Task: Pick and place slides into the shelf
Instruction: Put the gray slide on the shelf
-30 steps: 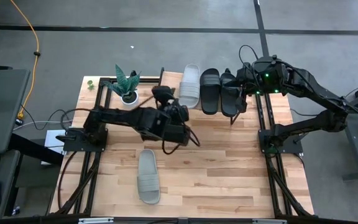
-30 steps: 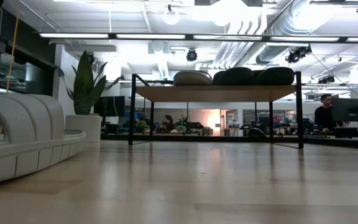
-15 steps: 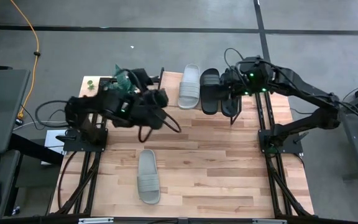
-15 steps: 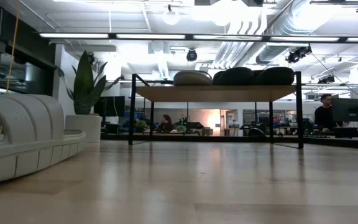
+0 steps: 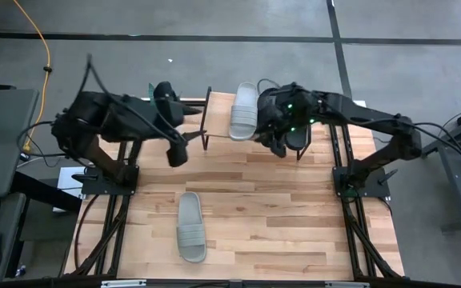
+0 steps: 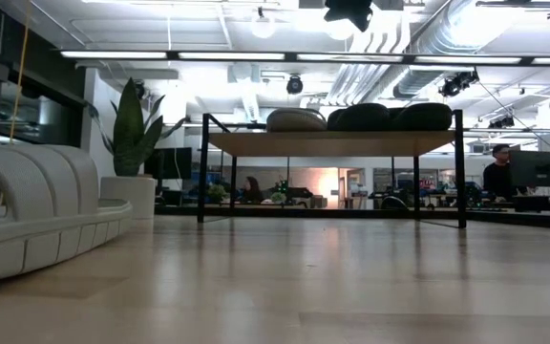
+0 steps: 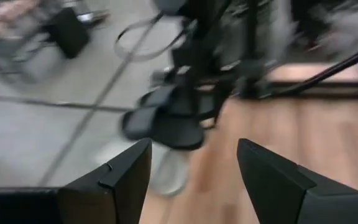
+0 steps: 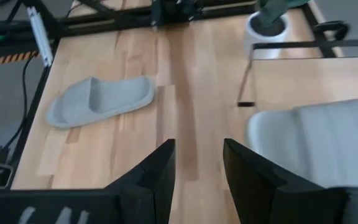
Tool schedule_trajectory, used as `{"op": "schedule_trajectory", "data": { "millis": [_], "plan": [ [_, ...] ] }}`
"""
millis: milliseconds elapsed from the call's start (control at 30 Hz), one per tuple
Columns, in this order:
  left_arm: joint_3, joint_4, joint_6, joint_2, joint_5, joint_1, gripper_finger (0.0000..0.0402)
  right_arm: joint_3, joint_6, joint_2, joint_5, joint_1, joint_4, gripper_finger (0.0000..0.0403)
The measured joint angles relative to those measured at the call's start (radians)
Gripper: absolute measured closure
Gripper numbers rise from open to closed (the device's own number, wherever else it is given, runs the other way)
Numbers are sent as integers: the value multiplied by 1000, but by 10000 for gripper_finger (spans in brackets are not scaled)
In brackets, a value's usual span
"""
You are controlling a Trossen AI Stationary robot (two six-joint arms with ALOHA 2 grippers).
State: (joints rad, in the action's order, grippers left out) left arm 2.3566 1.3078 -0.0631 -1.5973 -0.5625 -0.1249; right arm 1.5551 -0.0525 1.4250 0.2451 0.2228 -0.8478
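Pale butcher-block wood, laid in long strips with a satin sheen, made up the table (image 5: 278, 208). At its far edge stood the shelf (image 6: 332, 143), a light plank top on thin black metal legs. On that plank lay three of the slides. A pale grey-green slide (image 5: 243, 110) was on the left, soft-looking and rounded, its wide strap moulded in ridges. Beside it, two black slides (image 6: 390, 117) lay close together, largely hidden from above by the right arm. From table height they showed as low, smooth domes along the shelf top.

The fourth slide (image 5: 190, 226), pale grey-green, matte and rubbery, lay alone on the near part of the table, well apart from the shelf. Its strap arched across an open toe.

The right gripper (image 8: 196, 165) hung over the shelf above the black slides. Its two dark, angular fingers were parted with a clear gap and held nothing. Its own camera looked down past the near edge of the shelved pale slide toward the lone one.

The left gripper (image 7: 191, 171) was raised above the table's far left part, beside the shelf's left end. Its broad, wedge-shaped fingers were spread wide and empty.

A potted plant (image 6: 134, 134) with stiff, blade-like leaves stood in a white pot left of the shelf.
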Motion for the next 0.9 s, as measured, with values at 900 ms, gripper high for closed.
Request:
{"op": "schedule_trajectory", "data": {
  "millis": [900],
  "plan": [
    [-1, -42, -64, 51, 364, 0, 177, 0, -34, 368, 181, -319, 376, 276]
  ]
}}
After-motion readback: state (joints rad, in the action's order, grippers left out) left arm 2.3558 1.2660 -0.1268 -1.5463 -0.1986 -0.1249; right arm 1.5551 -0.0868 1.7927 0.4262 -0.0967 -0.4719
